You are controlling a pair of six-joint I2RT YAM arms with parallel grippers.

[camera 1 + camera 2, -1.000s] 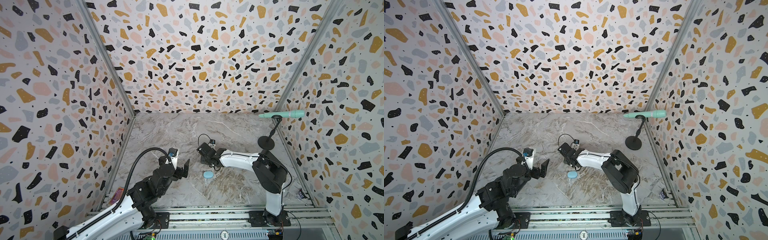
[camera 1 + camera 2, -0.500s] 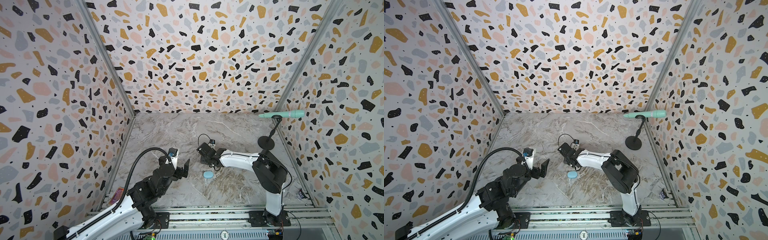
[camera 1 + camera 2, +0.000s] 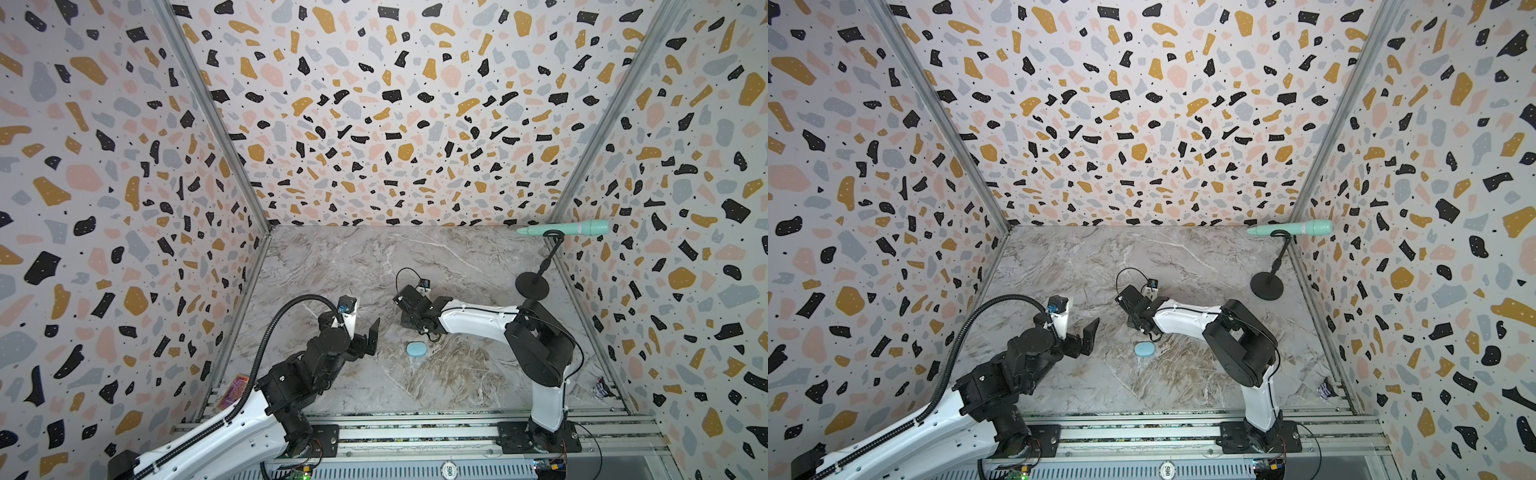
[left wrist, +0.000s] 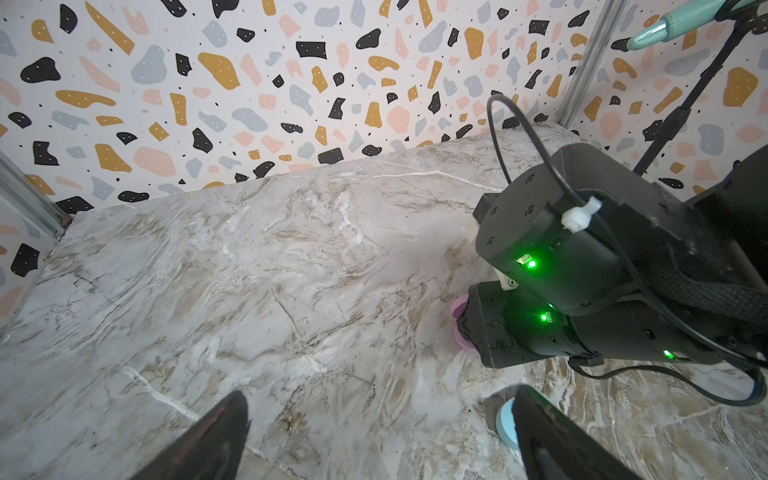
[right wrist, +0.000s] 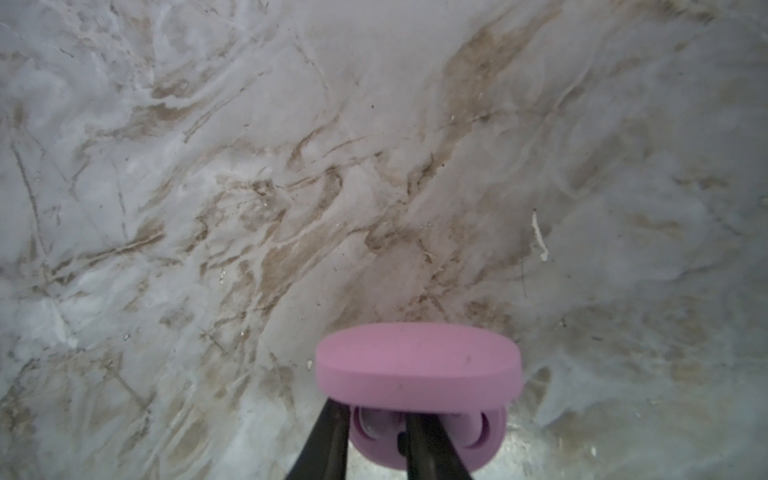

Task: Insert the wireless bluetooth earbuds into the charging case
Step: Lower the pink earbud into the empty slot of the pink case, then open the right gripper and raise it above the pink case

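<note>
Right gripper (image 5: 370,417) is straddling an earbud (image 5: 379,426) in the pink charging case (image 5: 415,365) — grip unclear; left gripper (image 4: 374,436) is hovering, released.

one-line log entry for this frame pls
left jaws: open, near blue case | right jaws: slightly apart at pink case base, grip unclear | pink case: lid up | blue case: shut, on table

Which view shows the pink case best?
Right wrist view: the pink case sits close and open, its wells visible. The left wrist view shows only its edge beside the right arm; in both top views that arm hides it.
</note>
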